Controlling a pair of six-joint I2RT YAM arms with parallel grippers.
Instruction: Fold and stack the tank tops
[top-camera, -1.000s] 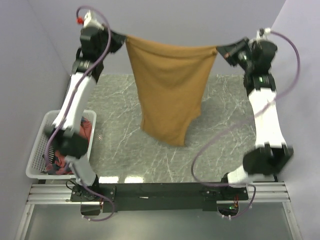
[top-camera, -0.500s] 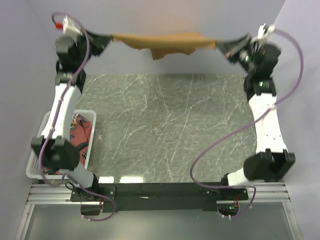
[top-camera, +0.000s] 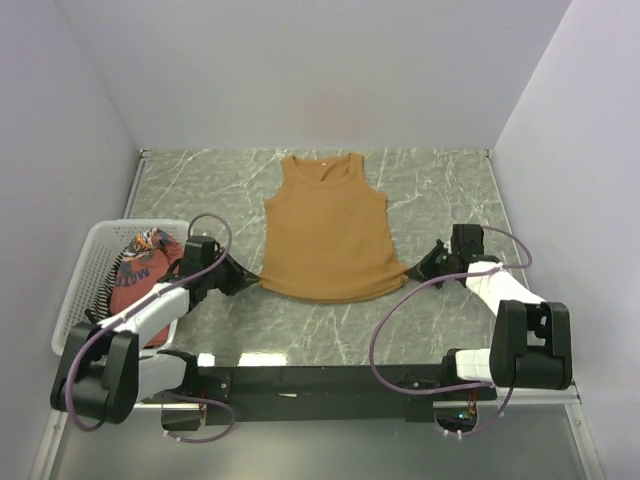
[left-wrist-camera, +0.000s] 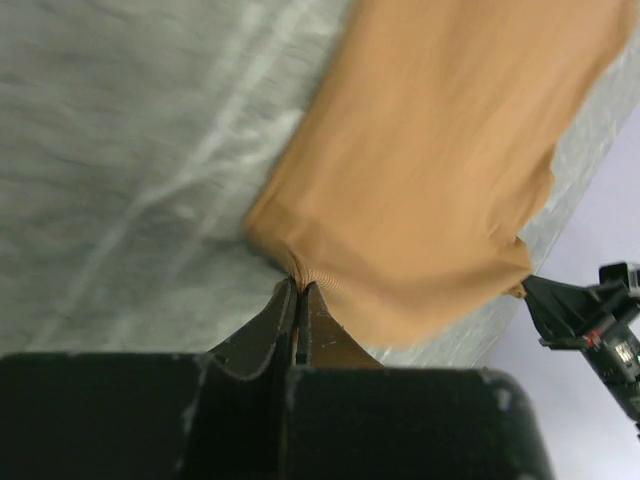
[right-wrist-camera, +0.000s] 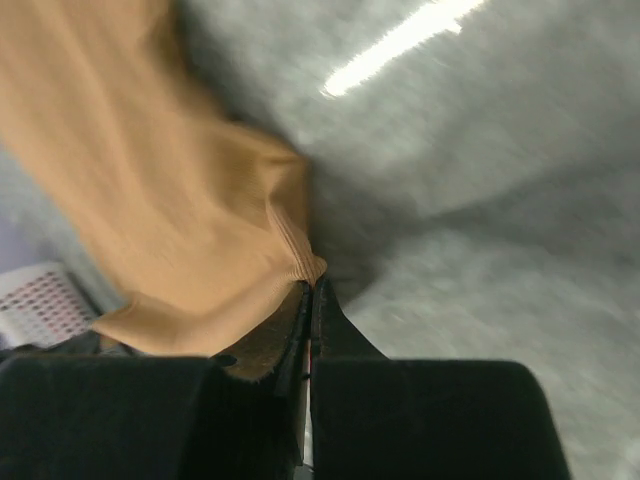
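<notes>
The tan-brown tank top (top-camera: 326, 230) lies spread flat on the grey marble table, neck to the far side, hem toward me. My left gripper (top-camera: 252, 281) is shut on its near left hem corner (left-wrist-camera: 296, 270). My right gripper (top-camera: 412, 273) is shut on its near right hem corner (right-wrist-camera: 305, 268). Both grippers sit low at the table surface. The rust-red tank top (top-camera: 143, 270) with dark print lies in the white mesh basket (top-camera: 82, 290) at the left. The striped top is hardly visible, only a dark strip at the basket's inside.
The basket stands at the table's left edge beside my left arm. Lilac walls close in the far side and both sides. The black rail with the arm bases (top-camera: 330, 385) runs along the near edge.
Both arms came down from high at the back to low near the front. The tan top, which hung stretched between the grippers, now lies flat on the table.
</notes>
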